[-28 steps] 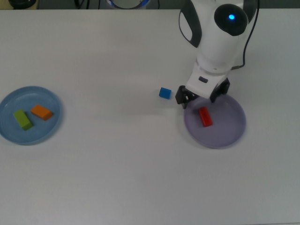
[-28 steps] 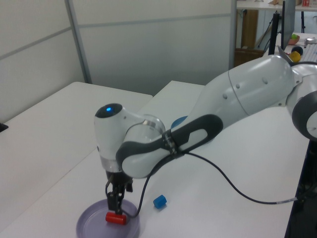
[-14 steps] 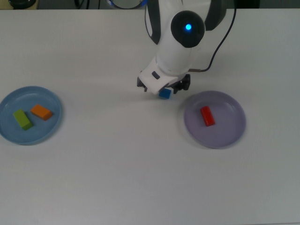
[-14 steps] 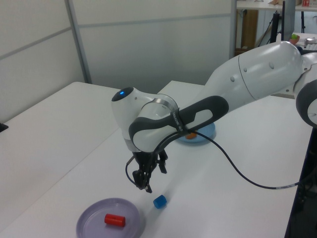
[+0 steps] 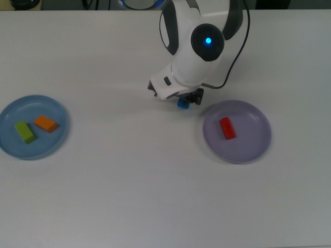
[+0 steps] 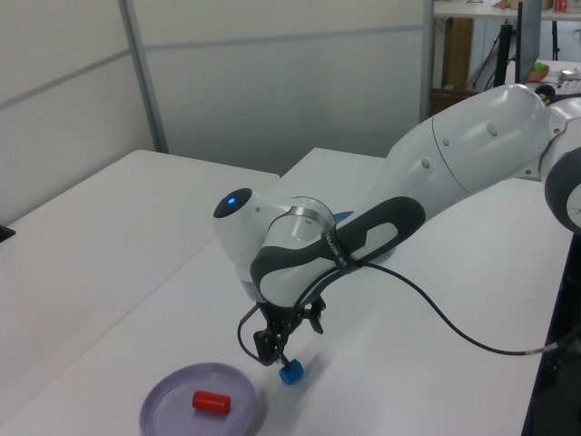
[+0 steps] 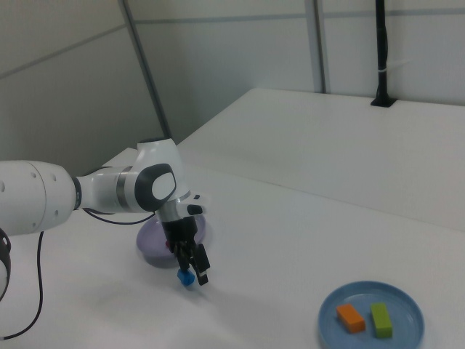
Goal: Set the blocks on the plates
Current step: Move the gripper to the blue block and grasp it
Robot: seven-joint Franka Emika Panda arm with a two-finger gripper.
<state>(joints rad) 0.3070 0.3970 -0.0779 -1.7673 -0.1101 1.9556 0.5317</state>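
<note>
Top view: my gripper (image 5: 182,99) sits right over the blue block (image 5: 183,103), just off the lavender plate (image 5: 257,145), which holds the red block (image 5: 227,128).

Left view: fingers look spread, one over the block (image 6: 290,371), the other off to its side, not clamped; I'd centre before squeezing.

Right view: block (image 7: 185,278) on the table (image 7: 290,240); green block (image 7: 381,319) and orange block (image 7: 350,318) lie on the blue plate (image 7: 407,299).
</note>
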